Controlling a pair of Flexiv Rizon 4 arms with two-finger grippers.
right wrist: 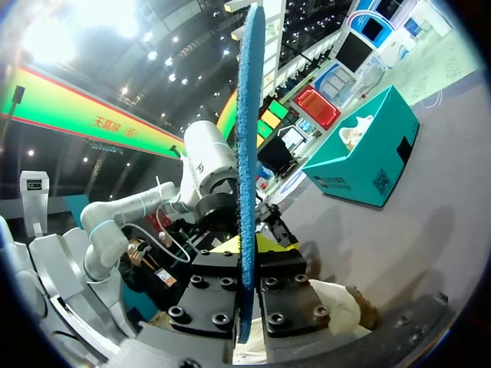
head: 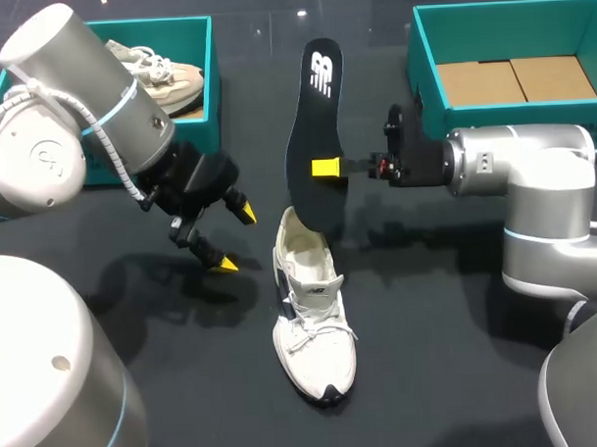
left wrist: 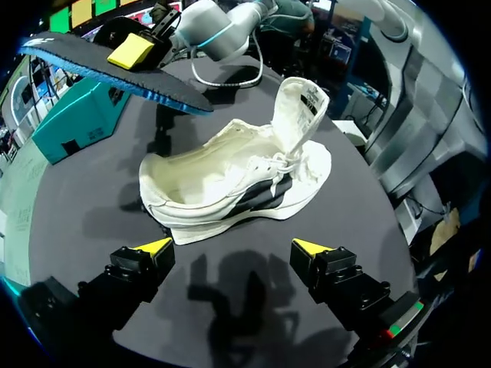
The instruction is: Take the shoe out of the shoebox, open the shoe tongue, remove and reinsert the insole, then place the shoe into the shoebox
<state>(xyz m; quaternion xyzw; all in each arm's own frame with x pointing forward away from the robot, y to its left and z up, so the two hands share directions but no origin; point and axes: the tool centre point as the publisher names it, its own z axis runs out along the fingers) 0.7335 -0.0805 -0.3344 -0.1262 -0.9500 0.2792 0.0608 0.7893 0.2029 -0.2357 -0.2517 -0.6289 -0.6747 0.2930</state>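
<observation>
A white shoe (head: pixel 314 321) stands on the dark table, toe toward the front edge and tongue pulled up; in the left wrist view the shoe (left wrist: pixel 238 184) lies just ahead of my fingers. My right gripper (head: pixel 326 168) is shut on the black insole (head: pixel 313 135), held face up above the shoe's heel opening. In the right wrist view the insole's blue edge (right wrist: pixel 247 153) rises from between the shut gripper (right wrist: pixel 249 287), with the shoe (right wrist: pixel 337 303) under it. My left gripper (head: pixel 232 238) hangs open left of the shoe, holding nothing; the left gripper (left wrist: pixel 234 247) faces the shoe's side, apart from it.
A teal box (head: pixel 198 85) at the back left holds another pale shoe (head: pixel 161 71). A second teal box (head: pixel 426 72) at the back right shows only its cardboard floor. My right arm (head: pixel 517 167) stretches in front of that box.
</observation>
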